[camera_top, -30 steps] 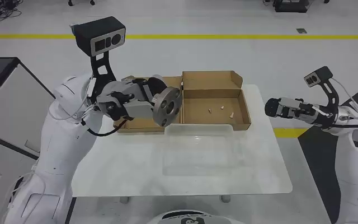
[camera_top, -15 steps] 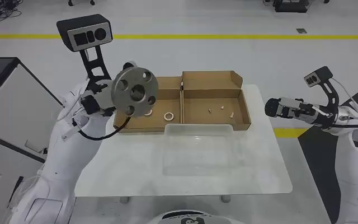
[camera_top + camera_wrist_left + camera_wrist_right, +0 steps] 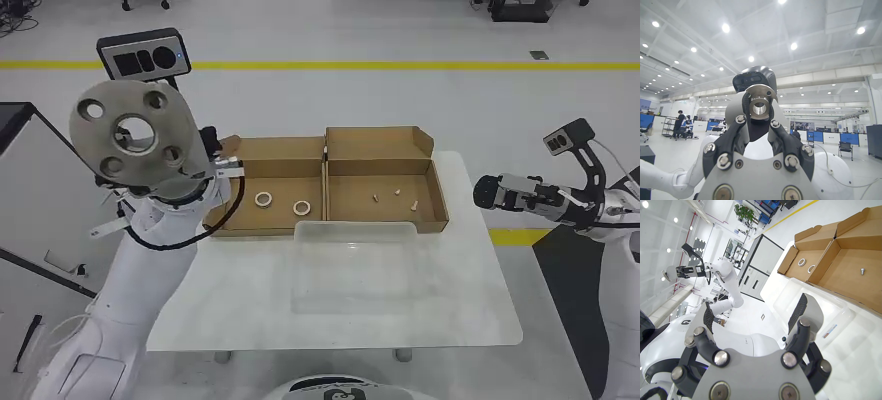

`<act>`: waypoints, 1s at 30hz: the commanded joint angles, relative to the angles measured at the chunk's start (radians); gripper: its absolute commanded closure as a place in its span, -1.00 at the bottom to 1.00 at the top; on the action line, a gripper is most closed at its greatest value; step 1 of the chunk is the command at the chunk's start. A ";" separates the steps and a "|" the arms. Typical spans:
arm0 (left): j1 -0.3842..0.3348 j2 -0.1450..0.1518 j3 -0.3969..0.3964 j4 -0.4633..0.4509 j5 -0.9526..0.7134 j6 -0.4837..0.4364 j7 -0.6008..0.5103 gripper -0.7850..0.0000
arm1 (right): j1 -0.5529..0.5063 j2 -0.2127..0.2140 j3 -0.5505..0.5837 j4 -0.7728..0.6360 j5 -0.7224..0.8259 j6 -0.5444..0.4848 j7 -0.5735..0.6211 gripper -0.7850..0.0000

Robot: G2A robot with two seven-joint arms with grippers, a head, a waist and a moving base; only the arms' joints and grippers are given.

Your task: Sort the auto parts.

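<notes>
Presently the left gripper [image 3: 758, 113] holds the metal flange [image 3: 131, 130] high above the table's [image 3: 470, 300] left edge. The holed face is turned towards the head camera, and the jaws are pinched on the flange's central hub, one finger [image 3: 745, 108] on each side. I judge the step in hand to be presenting the part for identification before it goes to a container. The disc looks heavy and overhangs a narrow hub, so the pinch should stay firm and the wrist should turn slowly. The part should come down level, clear the cardboard wall, and be set on the floor of the chosen box, not dropped from height. It should also land beside any parts already lying there, not on them. The right gripper [image 3: 755, 311] hangs off the table's right edge, well apart from the work, with its jaws spread and nothing between them. Two open cardboard boxes stand side by side at the far edge. The box on the left arm's side [image 3: 280, 150] holds two white rings [image 3: 264, 199] lying flat and apart. The neighbouring box [image 3: 380, 145] holds three small pale pieces [image 3: 398, 190]. A clear plastic tub [image 3: 355, 228] sits just in front of both boxes; it is empty.
</notes>
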 commanded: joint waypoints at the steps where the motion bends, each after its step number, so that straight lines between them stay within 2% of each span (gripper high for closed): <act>1: 0.005 -0.006 -0.004 0.003 0.005 0.005 -0.004 1.00 | 0.000 0.000 0.000 0.000 0.000 0.000 0.000 -1.00; 5: 0.010 -0.014 -0.017 0.018 0.053 0.016 -0.016 1.00 | 0.000 0.000 0.000 0.000 0.000 0.000 0.000 -1.00; 10: 0.012 -0.014 -0.046 0.045 0.213 0.035 -0.023 1.00 | 0.000 0.000 0.000 0.000 0.000 0.000 0.000 -1.00; 14: 0.015 -0.012 -0.067 0.045 0.332 0.060 -0.018 1.00 | 0.000 0.000 0.000 0.000 0.000 0.000 0.000 -1.00; 18: 0.022 -0.014 -0.078 0.033 0.381 0.069 -0.002 1.00 | 0.000 0.000 0.000 0.000 0.000 0.000 0.000 -1.00; 22: 0.033 -0.021 -0.069 0.011 0.314 0.066 0.015 1.00 | 0.000 0.000 0.000 0.000 0.000 0.000 0.000 -1.00; 30: 0.046 -0.046 -0.039 -0.008 0.045 0.056 0.011 1.00 | 0.000 0.000 0.000 0.000 0.000 0.000 0.000 -1.00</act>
